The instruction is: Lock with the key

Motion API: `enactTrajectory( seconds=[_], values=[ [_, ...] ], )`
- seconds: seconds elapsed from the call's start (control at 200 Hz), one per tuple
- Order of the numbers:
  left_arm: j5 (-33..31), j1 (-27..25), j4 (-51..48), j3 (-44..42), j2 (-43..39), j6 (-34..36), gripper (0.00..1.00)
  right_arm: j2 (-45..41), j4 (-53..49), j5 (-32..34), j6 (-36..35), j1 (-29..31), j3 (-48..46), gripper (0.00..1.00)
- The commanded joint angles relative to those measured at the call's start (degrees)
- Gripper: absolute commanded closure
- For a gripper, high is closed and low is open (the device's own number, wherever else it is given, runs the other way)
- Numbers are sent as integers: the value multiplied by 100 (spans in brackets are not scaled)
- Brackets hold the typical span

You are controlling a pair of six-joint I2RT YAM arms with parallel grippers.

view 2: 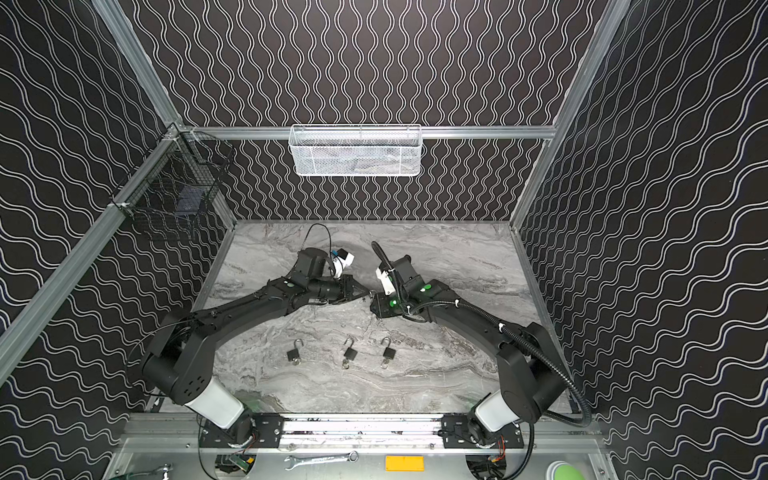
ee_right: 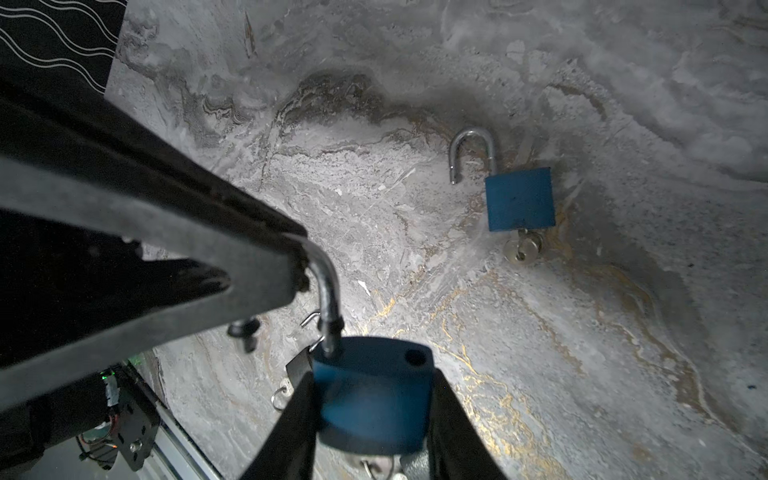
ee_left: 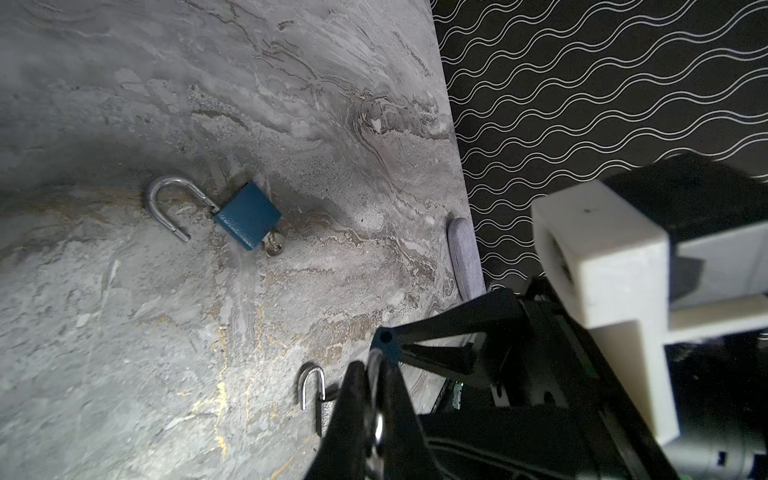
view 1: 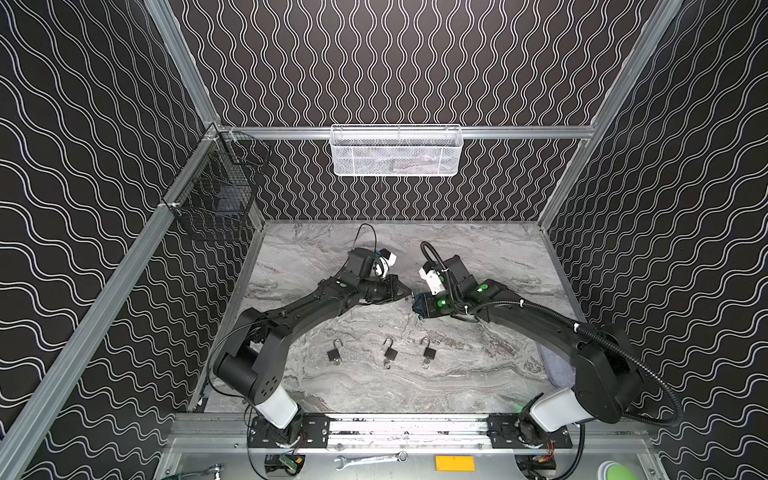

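Currently the right gripper pinches the blue padlock body, up beyond the three loose padlocks, so the left gripper, clamped tight on the shackle, can probably push it home. The key under the body is mostly cut off, and both top views barely show the lock

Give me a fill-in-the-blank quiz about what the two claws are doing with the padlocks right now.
The right claw grips a blue padlock by its ____.
The left claw pinches that padlock's silver ____.
In both top views, ____ other padlocks lie in a row on the marble table.
The loose padlock in the right wrist view has a ____ in its keyhole.
Missing words: body; shackle; three; key.
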Motion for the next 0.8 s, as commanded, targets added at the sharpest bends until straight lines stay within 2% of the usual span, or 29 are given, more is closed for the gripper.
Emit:
enactTrajectory(
  seconds=[0.0,0.155,0.395,0.581,0.796],
  values=[
    [-12,6,118,16,-48,48,100,-59,55,-39,-15,8,24,67],
    [-5,10,203,-45,-110,-44,100,-150,38,-45,-29,11,10,53],
    [-6,12,306,-73,-180,-157,100,-230,2,-8,-25,3,-41,46],
    [-74,72,292,-167,-275,-215,100,-449,-26,94,-15,4,-194,31],
    [-90,197,475,-370,-459,-462,100,-806,-101,210,-204,3,-289,27]
  ],
)
